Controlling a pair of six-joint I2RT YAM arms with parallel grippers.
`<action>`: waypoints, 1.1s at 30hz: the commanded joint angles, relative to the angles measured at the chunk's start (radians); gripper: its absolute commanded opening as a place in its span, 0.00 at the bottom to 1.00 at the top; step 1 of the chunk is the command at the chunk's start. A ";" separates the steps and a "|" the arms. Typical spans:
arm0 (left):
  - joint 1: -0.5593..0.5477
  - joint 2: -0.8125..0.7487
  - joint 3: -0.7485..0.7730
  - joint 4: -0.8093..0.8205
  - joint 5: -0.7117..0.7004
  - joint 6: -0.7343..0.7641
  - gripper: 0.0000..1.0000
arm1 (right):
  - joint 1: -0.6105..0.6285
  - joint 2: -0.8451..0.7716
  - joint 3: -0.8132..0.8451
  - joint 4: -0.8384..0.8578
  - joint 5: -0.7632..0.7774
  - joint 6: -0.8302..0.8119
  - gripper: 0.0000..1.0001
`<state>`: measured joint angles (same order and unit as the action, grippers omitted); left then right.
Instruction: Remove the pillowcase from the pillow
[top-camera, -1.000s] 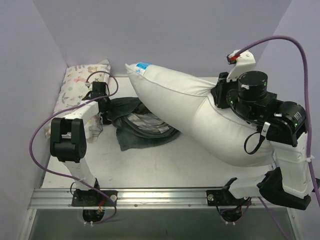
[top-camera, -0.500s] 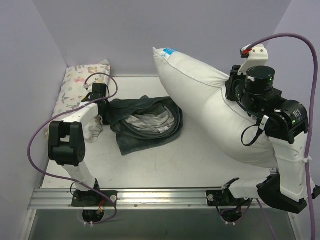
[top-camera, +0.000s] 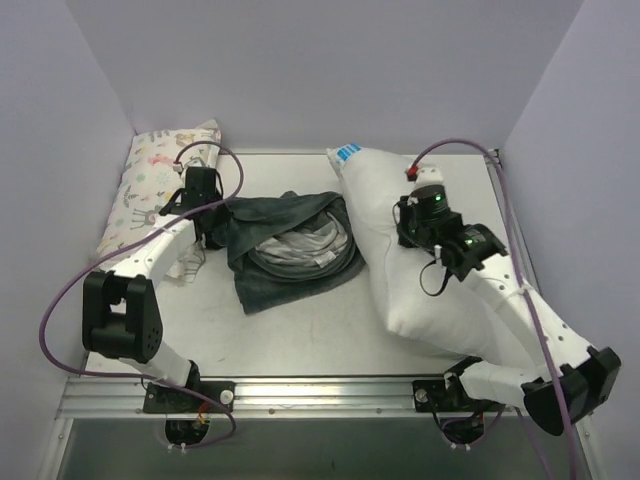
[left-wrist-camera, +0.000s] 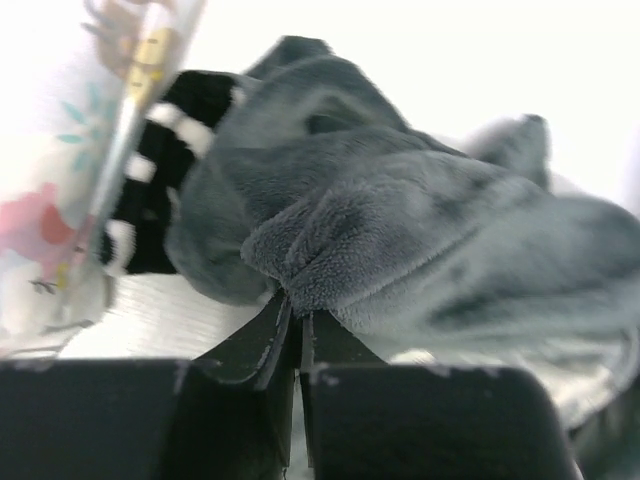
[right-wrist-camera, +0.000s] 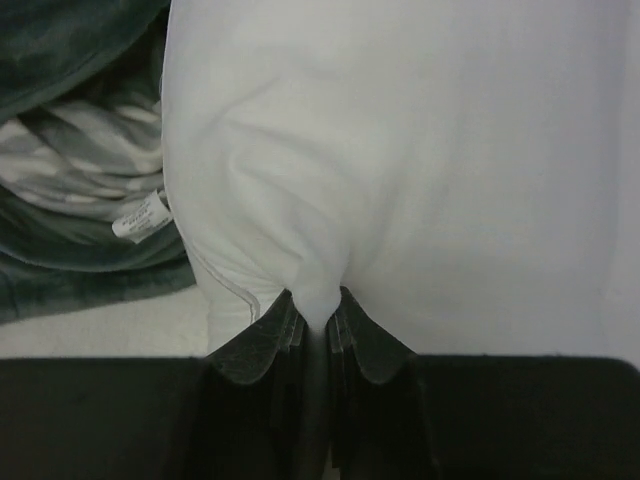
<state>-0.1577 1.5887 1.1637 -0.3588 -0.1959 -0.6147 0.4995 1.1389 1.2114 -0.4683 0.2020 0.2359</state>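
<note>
The plain white pillow (top-camera: 412, 300) lies on the table at the right, its blue-and-white label (top-camera: 347, 153) at the far corner. It is outside the pillowcase (top-camera: 290, 250), a crumpled heap at the centre, mostly grey side out with striped fabric in its hollow. My right gripper (top-camera: 408, 238) is shut on a pinch of the pillow (right-wrist-camera: 400, 150), and the fabric bunches between its tips (right-wrist-camera: 318, 305). My left gripper (top-camera: 218, 228) is at the heap's left edge. Its jaws (left-wrist-camera: 292, 315) are shut on a grey fold of the pillowcase (left-wrist-camera: 400, 230).
A small pastel animal-print pillow (top-camera: 160, 185) lies along the left wall, close beside my left gripper and at the left of the left wrist view (left-wrist-camera: 50, 200). Purple walls close in the back and both sides. A metal rail (top-camera: 320, 395) runs along the near edge.
My right arm has brought the pillow down from a raised, slanted hold onto the table at the right, away from the pillowcase. The left gripper has stayed at the pillowcase edge.
</note>
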 joint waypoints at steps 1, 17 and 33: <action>-0.060 -0.088 0.016 -0.005 0.058 0.033 0.11 | 0.019 0.077 -0.097 0.390 -0.151 0.106 0.00; -0.200 -0.397 0.004 -0.097 0.176 0.128 0.76 | 0.053 0.282 0.109 0.307 -0.362 0.181 0.74; -0.433 -0.627 -0.102 -0.121 0.138 0.202 0.77 | 0.020 -0.273 -0.206 0.143 -0.225 0.161 1.00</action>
<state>-0.5732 1.0046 1.0763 -0.4706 -0.0483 -0.4488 0.5240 0.9321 1.0630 -0.2802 -0.0921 0.3965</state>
